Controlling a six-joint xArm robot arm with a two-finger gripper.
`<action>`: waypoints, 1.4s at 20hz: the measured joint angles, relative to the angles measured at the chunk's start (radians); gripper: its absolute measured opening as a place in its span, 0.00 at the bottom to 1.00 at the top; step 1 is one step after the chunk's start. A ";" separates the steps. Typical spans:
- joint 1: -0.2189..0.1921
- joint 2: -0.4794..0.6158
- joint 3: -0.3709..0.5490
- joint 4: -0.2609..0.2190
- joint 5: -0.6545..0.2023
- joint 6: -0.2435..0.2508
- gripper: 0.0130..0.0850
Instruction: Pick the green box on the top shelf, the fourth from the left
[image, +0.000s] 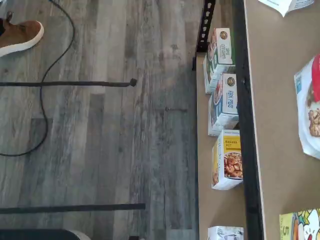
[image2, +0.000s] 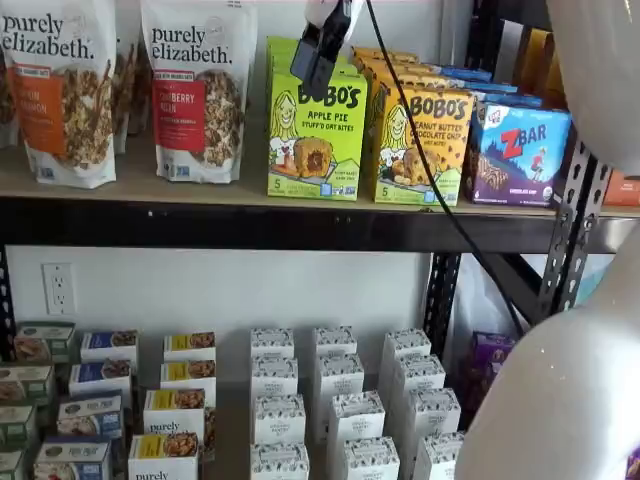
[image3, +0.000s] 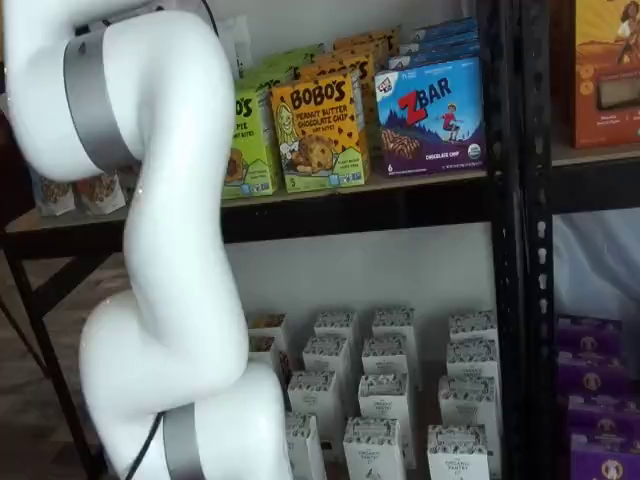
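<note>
The green box (image2: 315, 130), a lime carton marked Bobo's Apple Pie, stands upright on the top shelf (image2: 150, 190) between a granola bag and an orange-yellow carton. My gripper (image2: 320, 48) hangs from above, in front of the box's upper left part. Its black fingers are seen side-on, spread with nothing between them. In the other shelf view my white arm covers most of the green box (image3: 250, 140), and the gripper is hidden there. The wrist view looks down past the shelf's black front beam (image: 247, 125) and catches a corner of the green box (image: 296, 225).
Two Purely Elizabeth bags (image2: 200, 90) stand left of the green box. Right of it are the orange Bobo's carton (image2: 420, 145) and a blue Zbar box (image2: 515, 155). Small white cartons (image2: 330, 400) fill the lower level. A black cable (image2: 430, 170) trails from the gripper. My arm (image3: 170, 250) fills the foreground.
</note>
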 joint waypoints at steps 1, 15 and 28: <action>-0.010 0.006 -0.009 0.016 0.022 -0.005 1.00; -0.086 -0.104 0.103 0.075 -0.018 -0.070 1.00; -0.065 -0.125 0.156 0.055 -0.201 -0.064 1.00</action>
